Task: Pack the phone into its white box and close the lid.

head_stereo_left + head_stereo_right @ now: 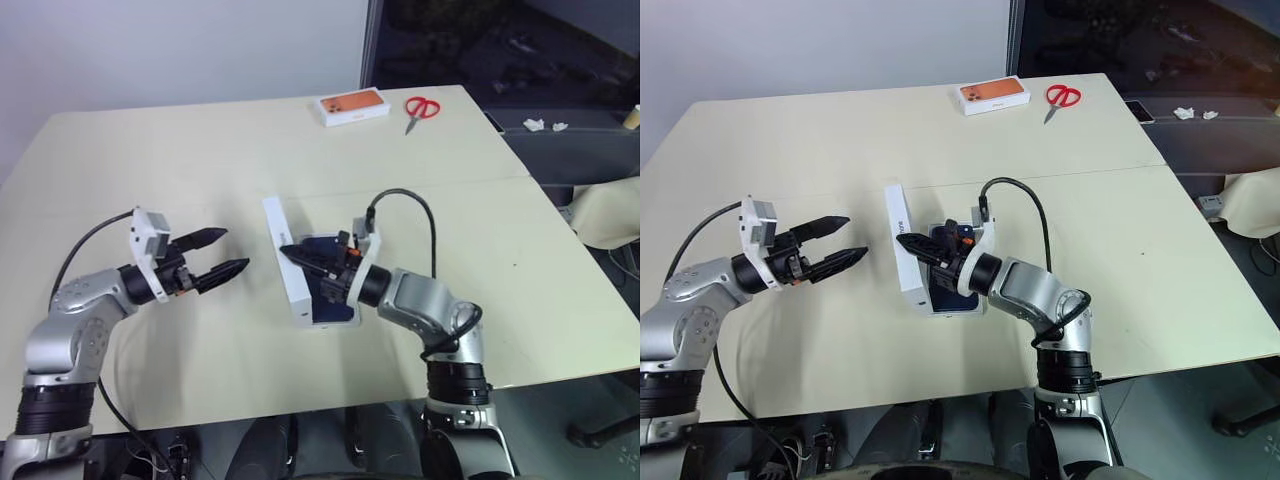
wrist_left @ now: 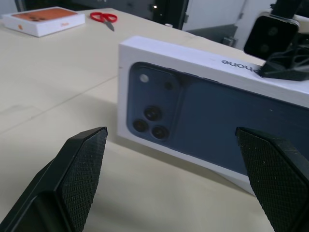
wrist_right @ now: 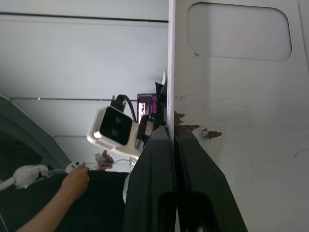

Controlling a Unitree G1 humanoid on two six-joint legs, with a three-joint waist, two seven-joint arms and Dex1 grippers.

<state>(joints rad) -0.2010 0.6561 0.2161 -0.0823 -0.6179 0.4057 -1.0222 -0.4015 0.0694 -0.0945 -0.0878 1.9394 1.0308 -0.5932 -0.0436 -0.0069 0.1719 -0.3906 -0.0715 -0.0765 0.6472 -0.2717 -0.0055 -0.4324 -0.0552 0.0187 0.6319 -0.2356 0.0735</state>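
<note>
— Between the right gripper's clenched fingers: what?
— The lid's edge, lid held upright over the white box and phone.
— Left gripper?
— Fingers spread, empty, just beside the lid's printed face.

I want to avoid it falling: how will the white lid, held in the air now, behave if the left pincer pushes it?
The lid hangs from the right pincer, so it would probably swing. It looks like thin, light cardboard. The right pincer, shut on its rim, may steady it, while the open left pincer is apart from it.
</note>
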